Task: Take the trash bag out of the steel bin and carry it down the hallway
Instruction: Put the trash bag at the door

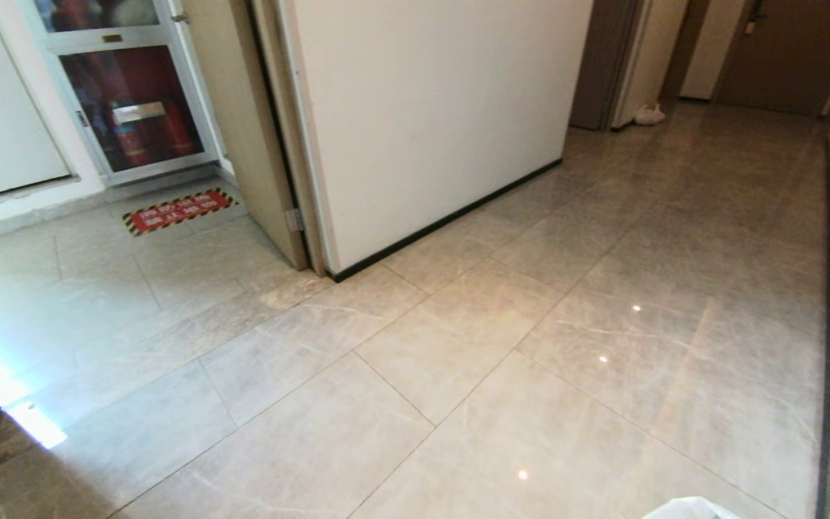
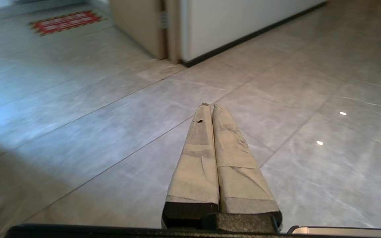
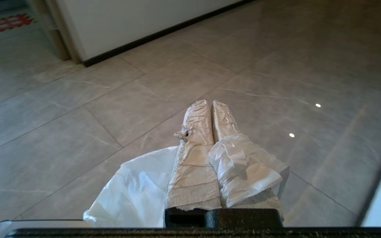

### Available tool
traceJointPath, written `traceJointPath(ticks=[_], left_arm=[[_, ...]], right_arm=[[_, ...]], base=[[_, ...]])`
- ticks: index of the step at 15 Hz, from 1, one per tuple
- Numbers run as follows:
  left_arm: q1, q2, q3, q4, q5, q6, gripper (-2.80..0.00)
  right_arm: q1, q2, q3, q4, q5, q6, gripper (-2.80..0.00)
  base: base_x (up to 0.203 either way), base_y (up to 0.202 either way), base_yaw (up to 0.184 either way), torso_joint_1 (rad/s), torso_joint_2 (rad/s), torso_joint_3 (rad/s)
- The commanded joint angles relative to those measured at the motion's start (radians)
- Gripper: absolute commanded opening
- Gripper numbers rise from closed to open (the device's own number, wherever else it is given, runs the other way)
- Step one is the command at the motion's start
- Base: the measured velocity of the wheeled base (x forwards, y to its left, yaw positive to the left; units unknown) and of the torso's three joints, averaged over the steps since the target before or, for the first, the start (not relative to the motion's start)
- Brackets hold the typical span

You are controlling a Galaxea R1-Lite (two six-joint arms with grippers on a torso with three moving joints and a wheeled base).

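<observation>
The trash bag (image 3: 137,191), thin white crinkled plastic, is held by the right tool (image 3: 210,103). Its plastic is draped over the right tool's taped fingers (image 3: 193,158) and hangs below them. The right tool is clenched on the bag, its two fingers pressed together at the tips. In the head view only a small white corner of the bag (image 1: 689,509) is seen at the lower edge, on the robot's right.

The left tool (image 2: 209,105) is clenched too, with nothing in it, and is held at a downward slant over the floor.

The steel bin is not seen in any view, so the bag is judged to be already out of it, with the carrying step in hand.

The hallway (image 1: 674,238) stretches ahead and to the right, with glossy grey tiles, a white wall (image 1: 429,115) with a black baseboard (image 1: 451,220) on the left, and dark brown doors (image 1: 782,50) at the far end. A small white object (image 1: 649,114) lies by a doorway far off; what it is cannot be told. To the left, a glass-fronted cabinet (image 1: 130,101) and a red floor sticker (image 1: 179,210) are seen.

To carry well, the grip should be kept firm, since thin plastic may slip. A steady course down the middle of the hallway is advised, well apart from both walls.
</observation>
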Motion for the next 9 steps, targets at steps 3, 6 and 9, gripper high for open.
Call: traceJointPath(ticks=[3, 6, 9], left_arm=[[0.000, 0.000, 0.000, -0.001, 0.000, -0.001, -2.80], [0.000, 0.000, 0.000, -0.001, 0.000, 0.001, -2.80], [0.000, 0.000, 0.000, -0.001, 0.000, 0.001, -2.80]], right_arm=[[0.000, 0.002, 0.000, -0.001, 0.001, 0.000, -2.80], [0.000, 0.002, 0.000, -0.001, 0.001, -0.002, -2.80], [0.000, 0.002, 0.000, -0.001, 0.001, 0.000, -2.80]], base=[[0.004, 0.008, -0.122, 0.002, 0.00, 0.002], [0.000, 0.000, 0.000, 0.000, 0.00, 0.000], [0.000, 0.000, 0.000, 0.000, 0.00, 0.000]])
